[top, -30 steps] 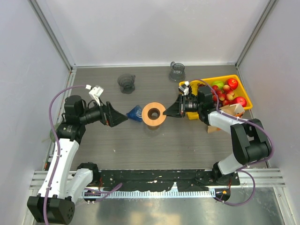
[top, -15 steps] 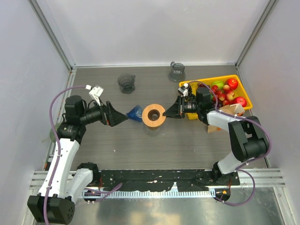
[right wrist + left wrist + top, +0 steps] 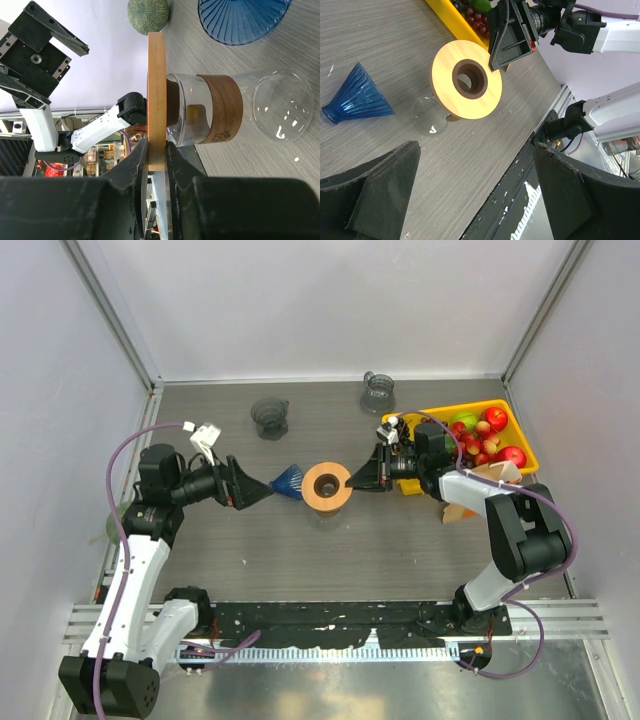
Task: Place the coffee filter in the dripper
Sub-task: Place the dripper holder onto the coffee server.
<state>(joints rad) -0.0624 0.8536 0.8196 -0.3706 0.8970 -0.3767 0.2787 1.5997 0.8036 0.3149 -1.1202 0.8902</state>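
Lowered slightly, right gripper [image 3: 352,479] with wooden disc [image 3: 326,484], glass vessel [image 3: 235,110] beneath plain in right wrist view, obscure from above, fingers [image 3: 131,175] narrow on disc rim, left gripper [image 3: 262,488] wide.

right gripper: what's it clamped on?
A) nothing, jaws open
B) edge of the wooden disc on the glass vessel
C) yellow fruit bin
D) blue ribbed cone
B: in the right wrist view the right gripper has its jaws pinched on the rim of the wooden disc, while the blue ribbed cone lies apart on the table.
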